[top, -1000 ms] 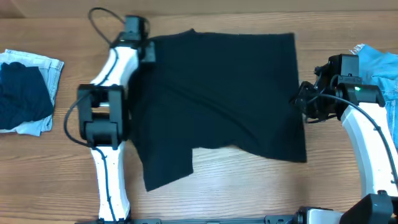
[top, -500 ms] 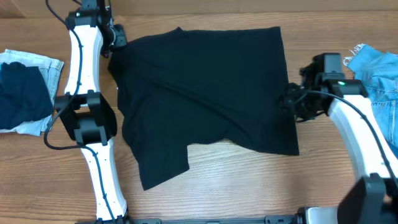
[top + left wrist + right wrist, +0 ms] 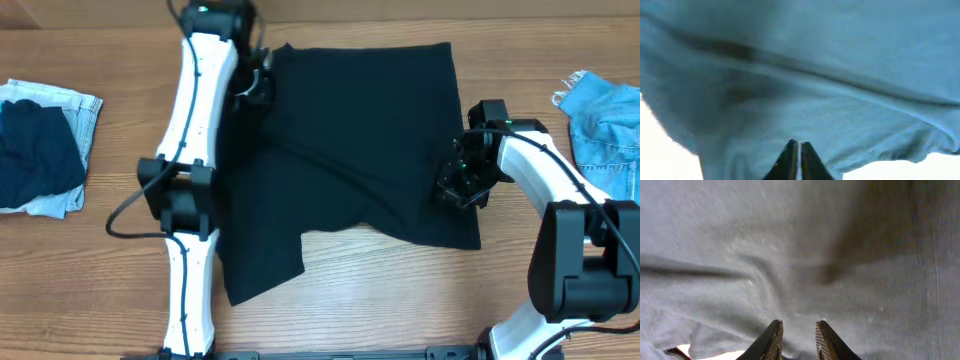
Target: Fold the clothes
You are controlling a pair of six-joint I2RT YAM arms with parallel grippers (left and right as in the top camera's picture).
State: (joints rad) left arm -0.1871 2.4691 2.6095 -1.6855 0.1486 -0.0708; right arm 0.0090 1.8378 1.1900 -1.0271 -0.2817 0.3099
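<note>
At centre, one black clothes (image 3: 350, 140), my two arms bent inward, left gripper (image 3: 260, 88) clenched upper left, right gripper (image 3: 448, 192) slightly parted.

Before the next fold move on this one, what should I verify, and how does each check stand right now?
1. Left fingers shut at the upper left edge of the black garment: not ok; they are shut but moving well above it.
2. Cloth actually pinched between them: cannot tell; the cloth fills the left wrist view.
3. Right fingers gripping the garment's right edge: not ok; a gap shows between them, with cloth beyond it.
4. Garment lying flat on the table: not ok; creases cross its middle and the bottom edge is stepped.
5. Folded pile at the left and blue denim at the right lie apart from the garment: ok.
</note>
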